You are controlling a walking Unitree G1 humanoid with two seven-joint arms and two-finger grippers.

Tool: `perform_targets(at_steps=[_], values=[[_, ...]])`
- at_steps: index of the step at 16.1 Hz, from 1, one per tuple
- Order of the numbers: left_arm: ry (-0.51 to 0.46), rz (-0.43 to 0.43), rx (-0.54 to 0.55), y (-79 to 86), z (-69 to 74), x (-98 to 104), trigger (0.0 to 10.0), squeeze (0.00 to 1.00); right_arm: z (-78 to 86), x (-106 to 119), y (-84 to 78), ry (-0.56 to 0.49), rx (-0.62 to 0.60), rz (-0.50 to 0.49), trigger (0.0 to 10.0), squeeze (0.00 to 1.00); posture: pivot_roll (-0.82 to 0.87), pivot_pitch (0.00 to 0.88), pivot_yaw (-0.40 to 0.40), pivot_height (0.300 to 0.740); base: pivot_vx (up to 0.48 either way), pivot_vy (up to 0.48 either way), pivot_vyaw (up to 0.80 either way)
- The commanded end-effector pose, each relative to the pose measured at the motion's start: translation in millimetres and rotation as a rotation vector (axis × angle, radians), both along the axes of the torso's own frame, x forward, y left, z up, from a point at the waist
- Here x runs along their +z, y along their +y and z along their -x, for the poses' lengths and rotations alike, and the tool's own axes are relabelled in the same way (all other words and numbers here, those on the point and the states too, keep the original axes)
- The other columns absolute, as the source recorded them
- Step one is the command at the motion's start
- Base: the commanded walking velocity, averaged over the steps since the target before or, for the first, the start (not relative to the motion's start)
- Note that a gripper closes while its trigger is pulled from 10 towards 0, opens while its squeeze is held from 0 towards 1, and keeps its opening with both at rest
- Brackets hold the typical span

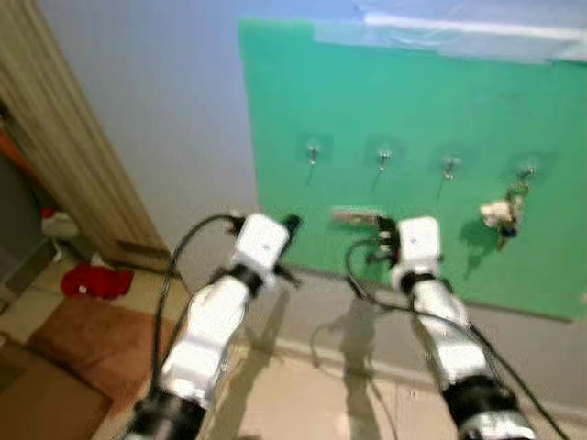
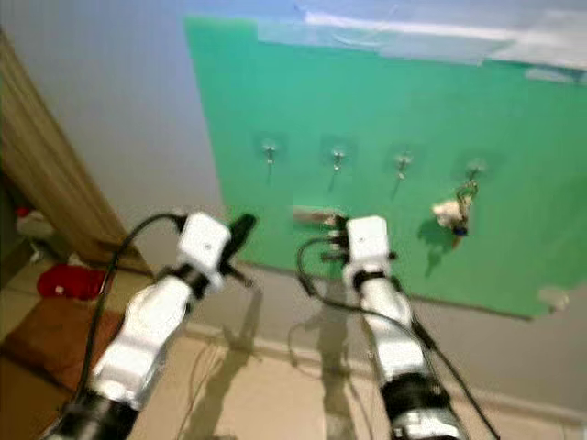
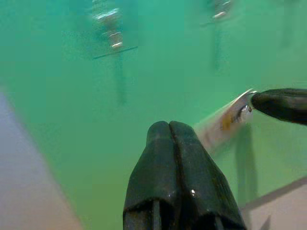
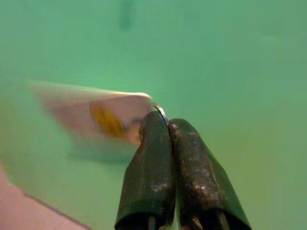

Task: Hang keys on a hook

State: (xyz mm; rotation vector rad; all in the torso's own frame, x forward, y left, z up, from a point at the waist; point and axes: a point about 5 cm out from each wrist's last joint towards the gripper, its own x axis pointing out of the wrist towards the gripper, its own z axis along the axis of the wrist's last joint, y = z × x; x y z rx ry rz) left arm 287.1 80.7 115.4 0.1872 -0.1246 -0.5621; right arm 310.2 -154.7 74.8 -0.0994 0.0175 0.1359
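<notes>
The keys [image 4: 96, 120], a blurred pale tag with a yellow patch on a thin metal ring [image 4: 161, 114], hung out sideways from the right gripper [image 4: 168, 123], whose two black fingers were clenched together on the ring at their tips. In the eye views the keys [image 1: 356, 217] showed as a small grey streak just to the left of that gripper [image 1: 385, 229], held up close in front of the green board [image 1: 385, 119], below the row of hooks and not on any of them. Four hooks sat in a line across the board: the first [image 1: 313, 153], the second [image 1: 383, 159] almost above the keys, the third [image 1: 449, 168], and the fourth [image 1: 525, 172], from which another bunch [image 1: 501, 215] with a pale fob already dangled. The left gripper [image 3: 170, 132] was raised beside the right one, its fingers pressed shut on nothing, pointing at the board's lower left part; from its wrist view the right gripper's tip [image 3: 280, 103] and the keys [image 3: 225, 122] could be seen off to one side. The board was taped along its top to a grey-blue wall [image 1: 156, 101]. To the left stood a wooden door frame [image 1: 64, 137], and on the floor near it lay a red cloth [image 1: 94, 280] and a brown mat [image 1: 83, 335].
</notes>
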Motion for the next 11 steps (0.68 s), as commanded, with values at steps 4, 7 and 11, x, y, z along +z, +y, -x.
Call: perform_targets(at_steps=[4, 7, 11], values=[[-0.008, -0.004, -0.012, -0.2, 1.2, 3, 10.0, 0.0, -2.8, 7, 2.6, -0.015, 0.01, -0.008, 0.0, 0.0, -0.05, 0.0, 0.049, 0.74, 0.0, -0.42, 0.0], [-0.003, 0.006, 0.013, 2.0, 0.6, 2, 10.0, 0.0, -13.5, 20, 4.5, -0.018, 0.044, -0.001, 0.0, 0.06, -0.05, 0.0, 0.044, 0.74, 0.109, -0.094, 0.0], [-0.006, 0.021, 0.014, -0.1, 3.1, 2, 10.0, 0.0, -30.0, 44, 10.0, -0.024, 0.074, 0.004, 0.0, 0.16, -0.05, 0.0, 0.035, 0.74, 0.0, 0.0, 0.0]])
